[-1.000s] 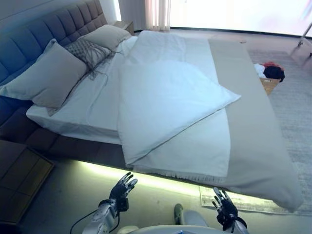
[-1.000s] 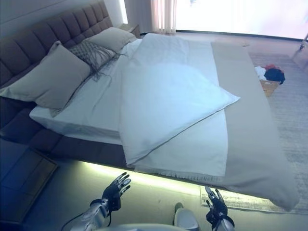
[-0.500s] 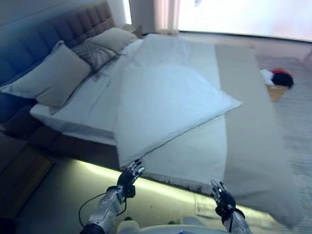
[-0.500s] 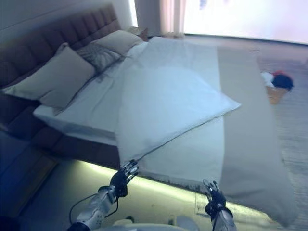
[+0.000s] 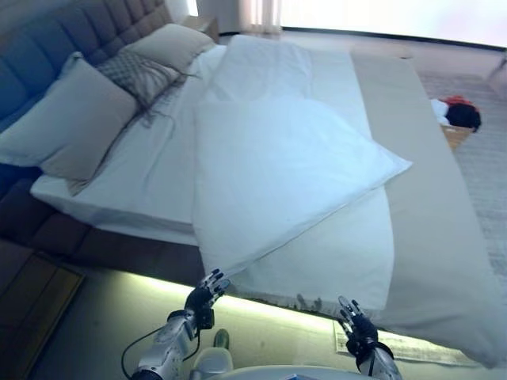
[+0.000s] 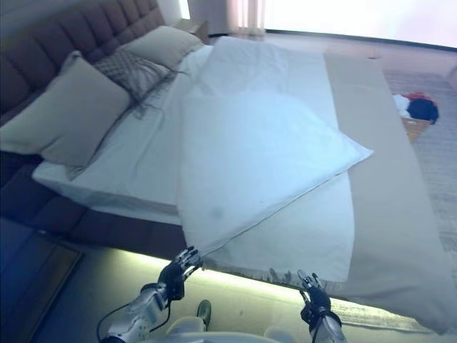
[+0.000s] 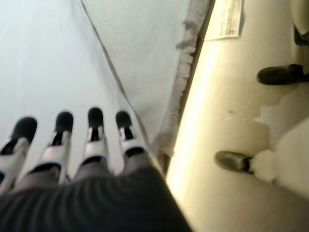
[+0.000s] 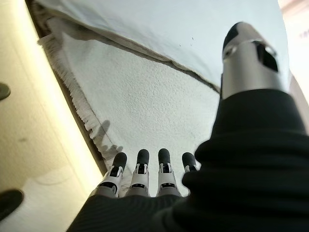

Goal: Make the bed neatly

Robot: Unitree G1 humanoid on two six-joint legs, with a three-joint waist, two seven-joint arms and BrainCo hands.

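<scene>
The bed holds a white duvet point(image 5: 277, 166) folded back at a slant, its lower corner hanging at the near edge. Under it lie a white fringed blanket point(image 5: 333, 253) and a beige bedspread point(image 5: 432, 206). My left hand point(image 5: 203, 291) is open, fingers straight, just below the duvet's lower corner point(image 7: 48, 58). My right hand point(image 5: 354, 323) is open, fingers straight, just below the blanket's fringed edge point(image 8: 145, 106). Neither hand holds cloth.
Two beige pillows point(image 5: 71, 119) point(image 5: 170, 46) and a patterned cushion point(image 5: 139, 73) lean on the tufted headboard point(image 5: 47, 47). A nightstand point(image 5: 24, 309) stands at the left. A basket of clothes point(image 5: 457, 119) sits past the bed on the right. A rug point(image 5: 412, 348) lies on the floor.
The camera has moved closer to the bed. Both hands have come up toward the bed's near edge; the left now reaches the duvet's corner.
</scene>
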